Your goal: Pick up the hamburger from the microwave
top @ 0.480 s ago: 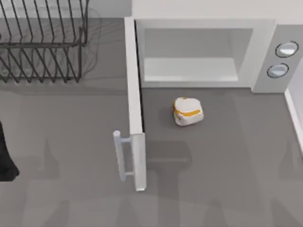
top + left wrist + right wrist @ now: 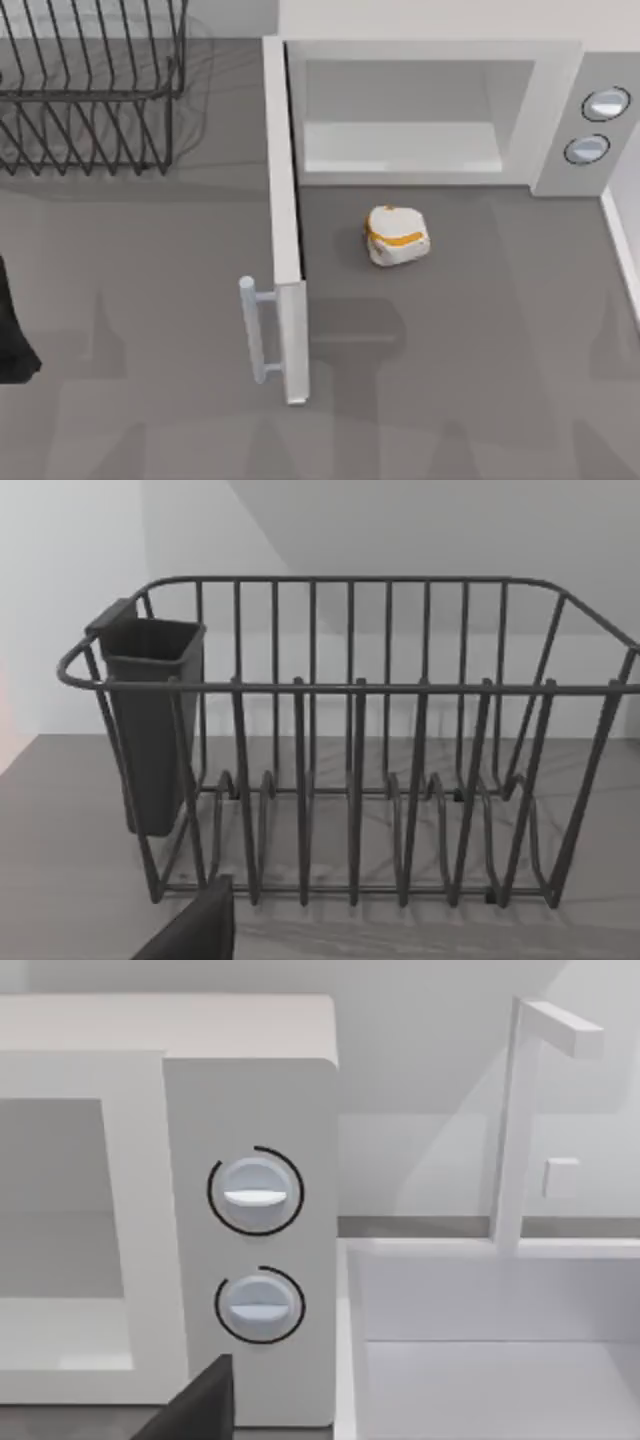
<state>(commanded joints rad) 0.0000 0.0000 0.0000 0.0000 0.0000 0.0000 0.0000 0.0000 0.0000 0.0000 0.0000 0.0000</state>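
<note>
The microwave [image 2: 430, 110] is standing at the far side of the grey desk [image 2: 480, 380], its door [image 2: 284, 220] swung fully open toward the viewer, with the white bar handle [image 2: 255, 330] at the door's near end. The pale cavity is lying open, and two round knobs [image 2: 255, 1192] are sitting one above the other on the panel at the cavity's right. The hamburger [image 2: 397, 236] is resting on the desk in front of the cavity, outside the microwave and just right of the open door, touching neither. A black wire rack [image 2: 350, 750] is standing at the far left of the desk, carrying a dark cup [image 2: 150, 720] on one end. The left arm [image 2: 12, 330] is showing as a dark shape at the desk's left edge; whether either tool is spread wide or drawn narrow cannot be told.
</note>
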